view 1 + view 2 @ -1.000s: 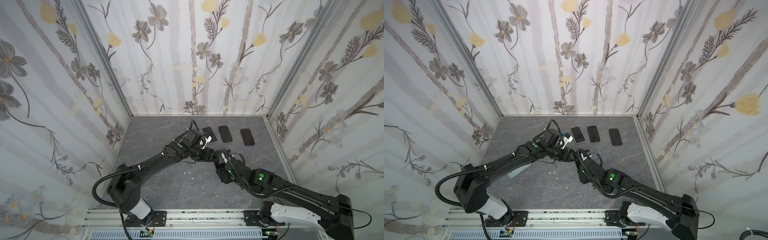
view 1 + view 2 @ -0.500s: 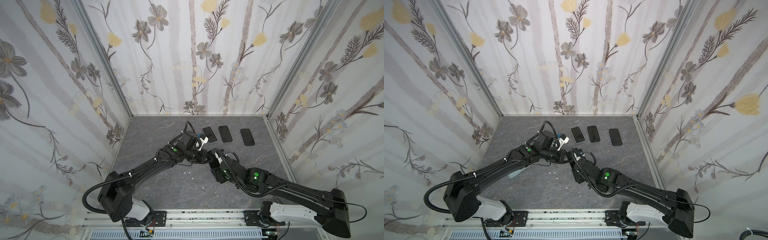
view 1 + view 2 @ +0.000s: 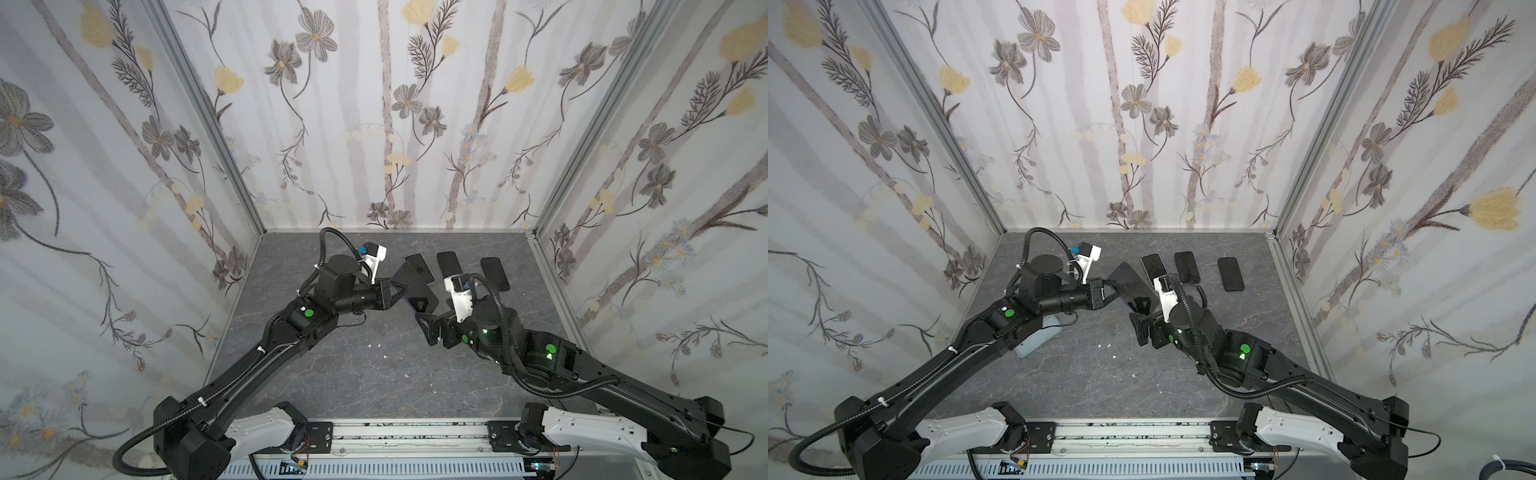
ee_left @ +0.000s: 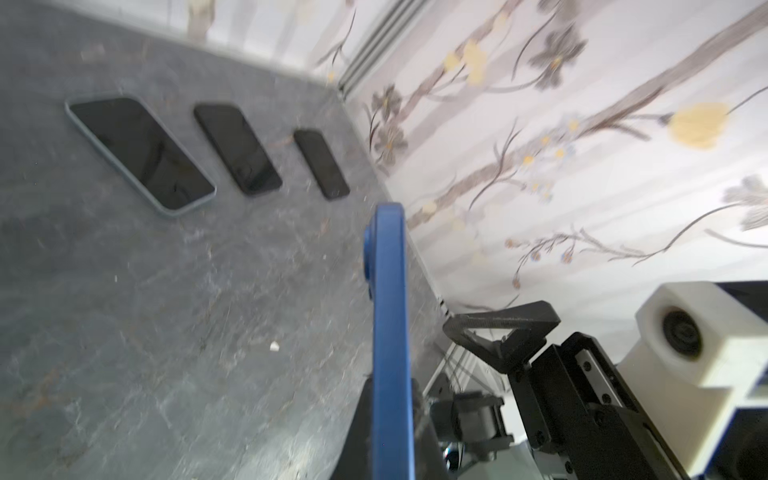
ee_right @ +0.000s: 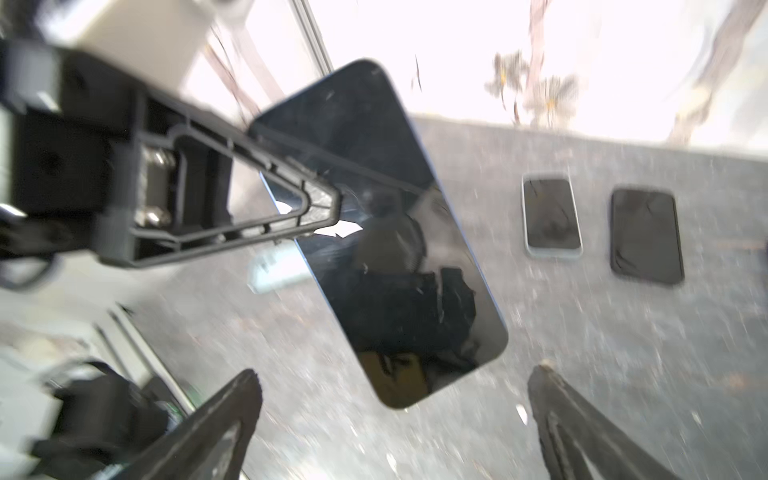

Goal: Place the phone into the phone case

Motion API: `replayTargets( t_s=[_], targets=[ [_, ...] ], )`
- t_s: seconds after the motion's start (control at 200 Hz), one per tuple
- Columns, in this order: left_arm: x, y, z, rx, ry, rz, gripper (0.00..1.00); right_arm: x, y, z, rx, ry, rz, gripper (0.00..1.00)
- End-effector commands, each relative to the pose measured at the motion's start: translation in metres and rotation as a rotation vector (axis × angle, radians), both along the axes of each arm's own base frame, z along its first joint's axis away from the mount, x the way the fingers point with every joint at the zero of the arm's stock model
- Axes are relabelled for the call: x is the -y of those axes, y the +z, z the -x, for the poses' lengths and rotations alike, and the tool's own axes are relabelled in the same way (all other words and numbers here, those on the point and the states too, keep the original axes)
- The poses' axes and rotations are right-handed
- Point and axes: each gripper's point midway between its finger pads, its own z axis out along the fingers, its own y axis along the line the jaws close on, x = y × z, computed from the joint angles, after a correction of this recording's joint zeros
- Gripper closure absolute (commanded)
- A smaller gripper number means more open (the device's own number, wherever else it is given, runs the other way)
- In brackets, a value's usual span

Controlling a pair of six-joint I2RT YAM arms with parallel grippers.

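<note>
Phone case [image 3: 1038, 338] (pale) mostly beneath left arm [image 3: 955, 361]

Grey stone-look table [image 3: 374, 382], low in the middle of both top views. Lying flat in a row by its back edge, just right of the middle: left phone [image 3: 422, 266], middle phone [image 3: 450, 268], right phone [image 3: 494, 274]. Further left and lower, partly hidden: pale case [image 3: 1038, 338]; near the middle, tiny white bits [image 3: 385, 357].
</note>
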Motion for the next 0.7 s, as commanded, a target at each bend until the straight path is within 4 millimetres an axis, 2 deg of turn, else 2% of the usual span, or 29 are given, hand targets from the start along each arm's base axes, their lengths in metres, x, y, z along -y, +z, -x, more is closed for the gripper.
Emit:
replayTargets(
  t_s=[0.0,0.065,0.155,0.275,0.435,0.5,0.594,0.694],
  targets=[
    [-0.025,0.097,-0.002,0.251,0.113,0.244,1.00,0.006,0.065,0.000,0.093,0.002,-0.202,0.00],
    [-0.038,0.133,0.011,0.346,0.122,0.344,1.00,0.015,0.097,0.002,0.137,0.011,-0.312,0.00],
    [-0.051,0.170,0.031,0.443,0.104,0.470,1.00,0.020,0.137,0.011,0.202,0.094,-0.462,0.02],
    [-0.063,0.199,0.053,0.526,0.065,0.592,1.00,0.014,0.178,0.027,0.274,0.250,-0.596,0.19],
    [-0.059,0.208,0.064,0.528,-0.016,0.658,1.00,-0.014,0.208,0.050,0.321,0.468,-0.641,0.34],
    [-0.057,0.208,0.069,0.527,-0.050,0.678,1.00,-0.024,0.213,0.049,0.317,0.504,-0.641,0.43],
    [-0.057,0.206,0.074,0.532,-0.081,0.690,1.00,-0.035,0.217,0.046,0.315,0.535,-0.634,0.45],
    [-0.058,0.205,0.079,0.539,-0.092,0.689,1.00,-0.043,0.222,0.049,0.325,0.586,-0.635,0.61]
  ],
)
